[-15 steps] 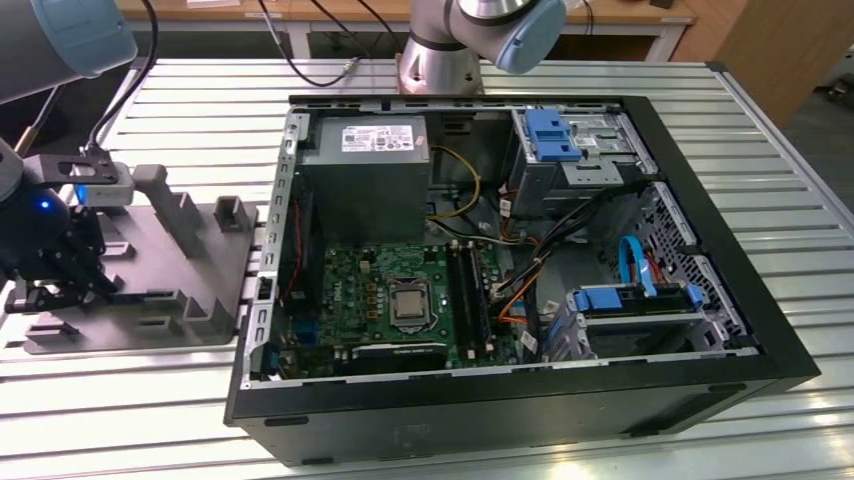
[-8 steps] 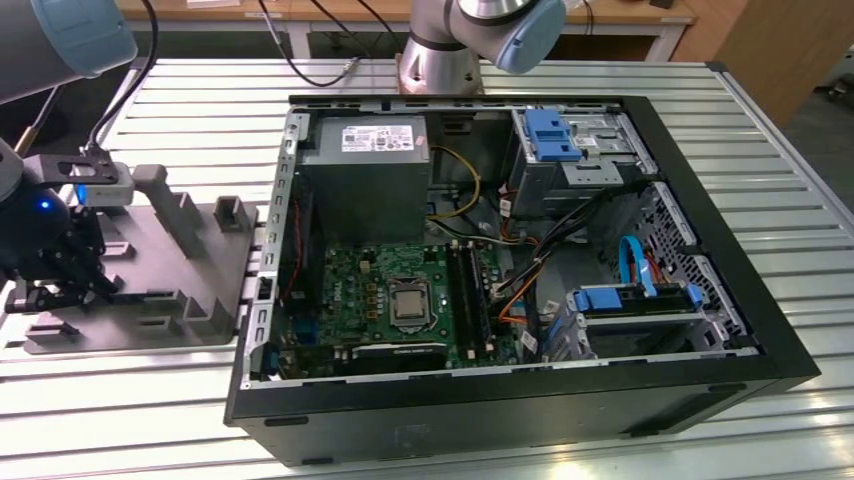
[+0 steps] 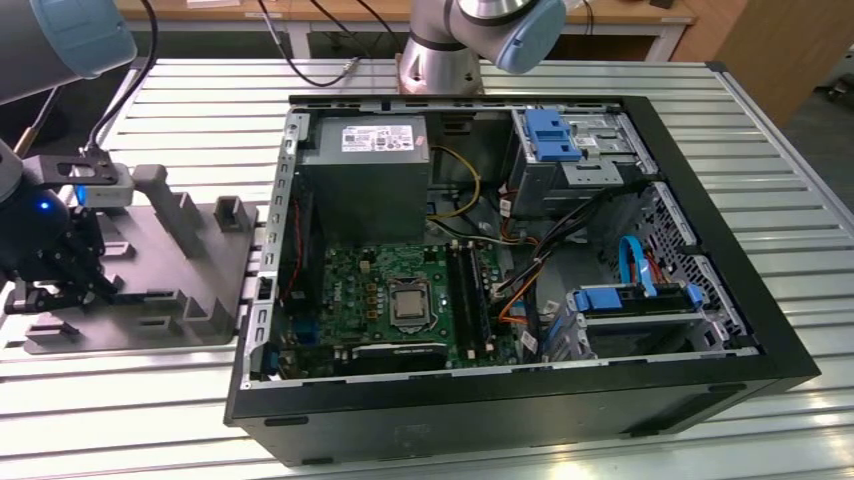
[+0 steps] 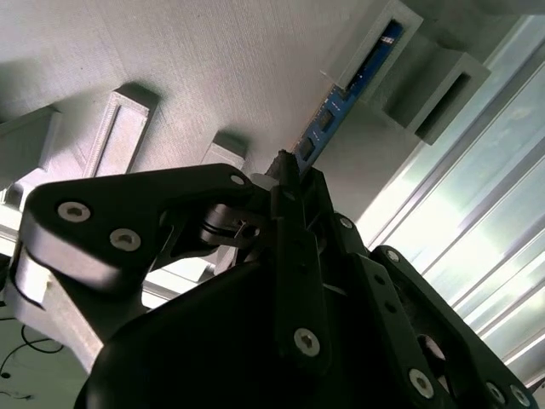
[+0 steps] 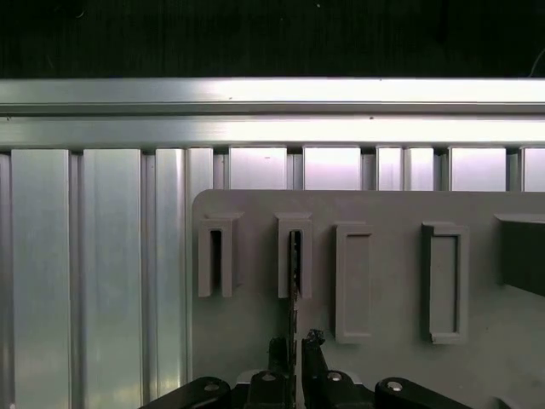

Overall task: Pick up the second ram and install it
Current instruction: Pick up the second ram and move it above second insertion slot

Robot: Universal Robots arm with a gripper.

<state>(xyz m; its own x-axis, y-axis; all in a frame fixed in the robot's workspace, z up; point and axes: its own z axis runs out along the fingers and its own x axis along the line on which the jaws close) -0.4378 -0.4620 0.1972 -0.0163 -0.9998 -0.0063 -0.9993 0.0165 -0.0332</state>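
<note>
The second ram (image 4: 328,119) is a thin blue strip standing on edge, its far end in a slot of the grey holder plate (image 4: 213,68). In the first wrist view the second ram (image 5: 295,256) is edge-on in the second slot of the holder plate (image 5: 383,281). My gripper (image 4: 285,166) is shut on the strip's near end, one black finger against each face. The gripper (image 5: 294,345) straddles the strip in the first wrist view too. In the exterior view my gripper (image 3: 54,290) hangs over the holder plate (image 3: 160,310) at that view's left, outside the open computer case (image 3: 521,400).
The case lies open on a ribbed metal table (image 3: 747,120). Inside are a green motherboard (image 3: 360,290), a grey power-supply box (image 3: 363,150), blue drive brackets (image 3: 550,135) and loose cables (image 3: 534,260). Upright grey blocks (image 3: 180,205) rise from the holder plate.
</note>
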